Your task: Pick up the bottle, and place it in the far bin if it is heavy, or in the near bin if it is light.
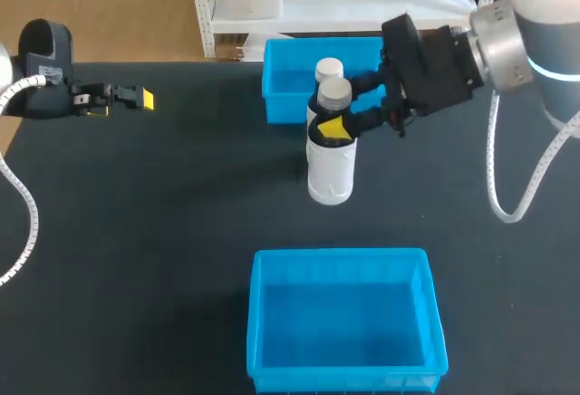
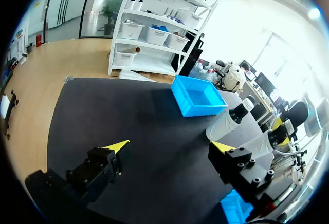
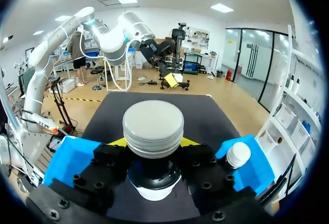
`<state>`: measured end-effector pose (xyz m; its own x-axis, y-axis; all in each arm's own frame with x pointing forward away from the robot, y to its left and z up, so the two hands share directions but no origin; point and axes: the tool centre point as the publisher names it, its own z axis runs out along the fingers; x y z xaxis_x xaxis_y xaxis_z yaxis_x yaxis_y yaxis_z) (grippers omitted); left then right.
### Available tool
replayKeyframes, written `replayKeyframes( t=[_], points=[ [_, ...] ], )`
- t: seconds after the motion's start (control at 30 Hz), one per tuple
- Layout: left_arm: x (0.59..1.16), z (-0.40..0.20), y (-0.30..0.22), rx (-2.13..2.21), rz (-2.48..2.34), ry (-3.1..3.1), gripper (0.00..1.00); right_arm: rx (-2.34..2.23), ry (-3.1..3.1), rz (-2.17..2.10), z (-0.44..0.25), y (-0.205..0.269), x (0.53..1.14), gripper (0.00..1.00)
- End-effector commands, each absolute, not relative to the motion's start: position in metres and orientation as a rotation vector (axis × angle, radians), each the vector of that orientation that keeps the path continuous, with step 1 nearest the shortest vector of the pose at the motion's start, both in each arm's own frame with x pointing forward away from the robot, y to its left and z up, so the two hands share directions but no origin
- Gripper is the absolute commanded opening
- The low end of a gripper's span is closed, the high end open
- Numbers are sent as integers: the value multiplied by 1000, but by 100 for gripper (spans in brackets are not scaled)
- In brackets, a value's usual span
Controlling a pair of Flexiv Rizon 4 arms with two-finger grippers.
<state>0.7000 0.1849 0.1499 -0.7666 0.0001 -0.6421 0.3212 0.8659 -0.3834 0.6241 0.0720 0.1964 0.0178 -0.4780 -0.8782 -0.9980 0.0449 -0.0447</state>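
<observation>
Nearest me, well in front of the far bin [image 1: 288, 58], sits the near bin [image 1: 255, 322] on the worktop [image 1: 154, 223]. Just in front of the far bin my right gripper [image 1: 337, 126] has its fingers clamped around the neck of the upright grey-capped bottle [image 1: 331, 164], and a second white-capped bottle [image 1: 327, 71] stands between it and the far bin. Far to the left of the far bin, my left gripper [image 2: 170, 146] hangs over the worktop with fingers spread wide and holding nothing.
</observation>
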Motion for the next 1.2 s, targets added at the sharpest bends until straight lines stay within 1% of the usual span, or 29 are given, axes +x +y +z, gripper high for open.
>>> replayKeyframes(
  t=[0.03,0.83,1.0,1.2],
  points=[
    [700,150,185,231,-636,2374,100,-1537,1563,859,212,68,624,0],
    [700,150,185,231,-636,2374,100,-1532,1594,808,243,59,623,0],
    [700,150,185,231,-636,2374,100,-1509,1618,790,244,41,626,0],
    [700,150,185,231,-636,2374,100,-1467,1665,753,247,3,636,0]
  ],
)
